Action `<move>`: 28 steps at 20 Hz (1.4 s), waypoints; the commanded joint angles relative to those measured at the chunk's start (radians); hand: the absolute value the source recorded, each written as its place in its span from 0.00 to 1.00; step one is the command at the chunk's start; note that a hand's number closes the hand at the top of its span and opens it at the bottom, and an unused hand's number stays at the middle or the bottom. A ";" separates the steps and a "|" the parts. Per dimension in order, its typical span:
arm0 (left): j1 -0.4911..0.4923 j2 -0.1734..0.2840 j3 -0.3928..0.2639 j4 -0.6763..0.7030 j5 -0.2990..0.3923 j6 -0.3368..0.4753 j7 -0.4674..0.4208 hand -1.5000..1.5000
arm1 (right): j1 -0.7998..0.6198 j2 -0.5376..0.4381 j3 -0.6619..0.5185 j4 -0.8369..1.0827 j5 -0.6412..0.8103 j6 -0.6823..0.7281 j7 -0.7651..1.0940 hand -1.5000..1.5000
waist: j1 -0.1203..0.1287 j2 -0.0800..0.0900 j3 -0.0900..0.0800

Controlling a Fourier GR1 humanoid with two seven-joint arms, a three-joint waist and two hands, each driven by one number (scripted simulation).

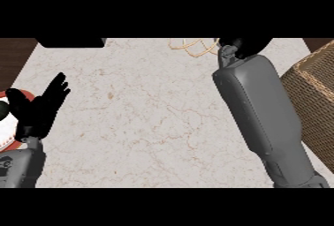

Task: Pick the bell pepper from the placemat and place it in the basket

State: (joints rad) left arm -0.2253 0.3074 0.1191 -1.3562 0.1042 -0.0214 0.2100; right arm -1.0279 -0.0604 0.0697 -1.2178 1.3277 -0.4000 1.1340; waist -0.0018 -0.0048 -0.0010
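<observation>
Wicker basket (pixel 316 95) at right edge, interior hidden, beside right forearm (pixel 264 119).

A pale marble-patterned bench (pixel 150 128) is carrying a brown woven wicker basket (pixel 317 95) at its right and a red-rimmed white plate (pixel 9 132) at its left.

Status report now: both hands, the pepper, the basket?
Left hand open, resting at left edge. Right hand at far edge, fingers unclear. Pepper not visible. Basket at right.
</observation>
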 commanded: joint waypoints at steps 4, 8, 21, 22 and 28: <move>0.054 -0.010 0.004 -0.008 0.006 -0.020 -0.046 0.50 | -0.074 -0.093 -0.112 0.034 0.099 0.158 0.130 1.00 | 0.003 0.001 0.000; 0.012 -0.007 0.002 -0.037 -0.006 0.008 0.024 0.50 | -0.003 -0.163 -0.178 0.031 0.104 0.159 0.083 1.00 | -0.004 0.001 0.001; -0.025 0.011 0.025 -0.075 0.013 -0.024 0.104 0.50 | 0.275 -0.282 -0.326 -0.136 -0.056 0.126 -0.158 1.00 | 0.003 0.004 0.002; 0.003 -0.011 0.020 0.003 -0.029 -0.013 -0.016 0.50 | 0.335 -0.251 -0.312 -0.187 -0.042 0.104 -0.138 1.00 | -0.001 0.004 0.001; 0.010 -0.020 0.005 -0.146 -0.027 0.014 0.133 0.50 | 0.419 -0.265 -0.360 -0.162 -0.106 0.005 -0.224 1.00 | 0.005 0.004 0.001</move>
State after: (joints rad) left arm -0.2019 0.2989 0.1420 -1.4171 0.0924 -0.0391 0.2494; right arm -0.6431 -0.3124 -0.2693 -1.3914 1.2510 -0.3483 0.9350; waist -0.0002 -0.0007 0.0004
